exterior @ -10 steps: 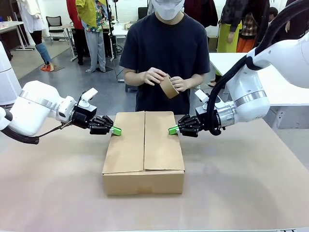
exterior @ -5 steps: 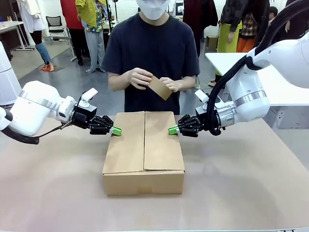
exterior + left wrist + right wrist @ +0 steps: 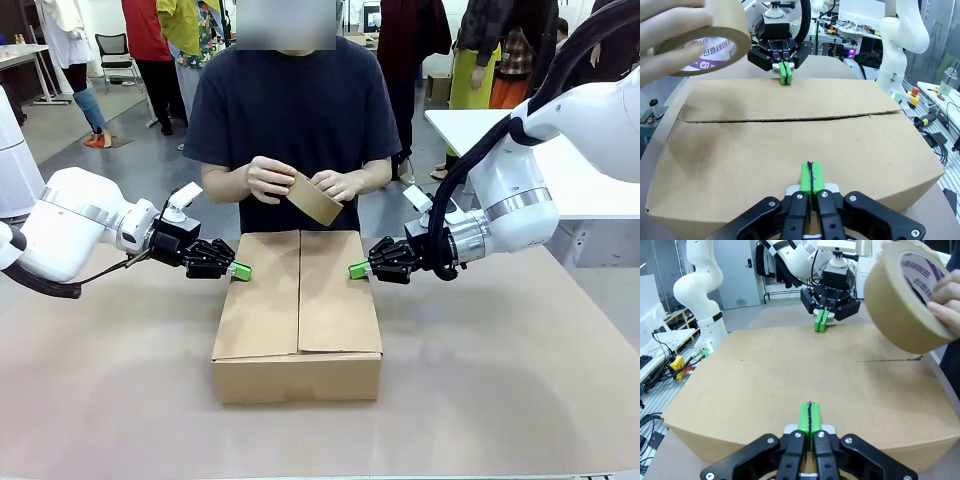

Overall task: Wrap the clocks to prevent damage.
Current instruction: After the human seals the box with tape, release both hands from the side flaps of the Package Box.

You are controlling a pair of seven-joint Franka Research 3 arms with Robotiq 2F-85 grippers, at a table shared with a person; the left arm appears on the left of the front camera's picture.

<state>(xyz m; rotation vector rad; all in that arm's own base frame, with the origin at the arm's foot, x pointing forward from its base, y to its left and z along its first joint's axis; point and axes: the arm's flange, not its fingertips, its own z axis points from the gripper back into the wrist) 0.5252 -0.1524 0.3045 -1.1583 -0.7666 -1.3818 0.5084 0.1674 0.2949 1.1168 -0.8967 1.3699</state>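
A closed cardboard box lies in the middle of the table, its two top flaps meeting along a seam. My left gripper is shut, its green pads pressing on the left flap's edge. From the other side my right gripper is shut too and presses the right flap's edge. Behind the box a person holds a roll of brown packing tape in both hands, above the far end of the box; the roll also appears in the wrist views. The clocks are hidden.
The brown table has free room on both sides of the box and in front of it. A white table stands at the right behind my right arm. Other people stand far back in the room.
The person has stepped closer and lowered the tape roll toward the far end of the box. Both grippers have stayed where they were on the flaps.
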